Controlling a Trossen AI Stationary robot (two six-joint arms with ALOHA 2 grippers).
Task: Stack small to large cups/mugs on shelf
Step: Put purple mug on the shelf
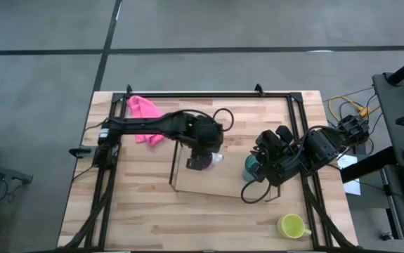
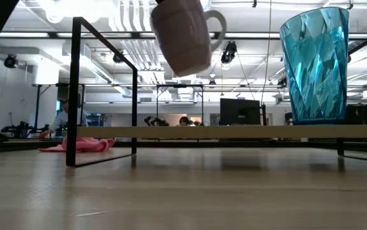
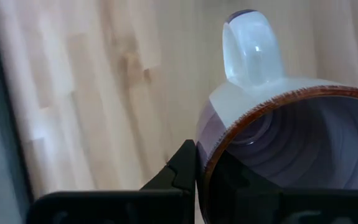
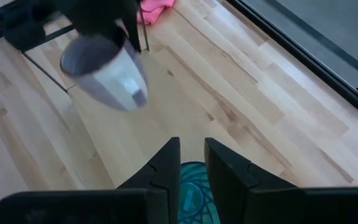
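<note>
My left gripper (image 1: 200, 160) is shut on the small purple mug (image 2: 180, 35) and holds it in the air above the shelf (image 2: 234, 131), over the shelf's left half (image 1: 209, 179). My right gripper (image 4: 192, 163) is part open over the tall teal tumbler (image 2: 315, 64) at the shelf's right end; I cannot tell whether the tumbler's base touches the panel. The tumbler also shows in the high view (image 1: 251, 167). The yellow mug (image 1: 291, 225) stands upright on the table near the front right corner. My left gripper holds the purple mug by its rim (image 3: 211, 155), on the side near the handle (image 3: 253, 53). One finger (image 3: 183, 171) lies outside the wall; the other is hidden inside the mug. The fingers come from above. The mug hangs tilted, lifted clear of the shelf. My right gripper comes at the teal tumbler from above, fingers pointing down at its rim (image 4: 194, 183). The teal wall shows in the narrow gap between the two fingers (image 4: 166, 165). The fingertips themselves are hidden, so their exact place cannot be told. The tumbler is upright.
A pink cloth (image 1: 143, 107) lies at the table's far left, also in the low view (image 2: 81, 145). The shelf's black wire end frame (image 2: 74, 89) stands at its left end. The table's black frame (image 1: 209, 95) runs along the edges. Bare wood lies at the front left (image 1: 152, 218).
</note>
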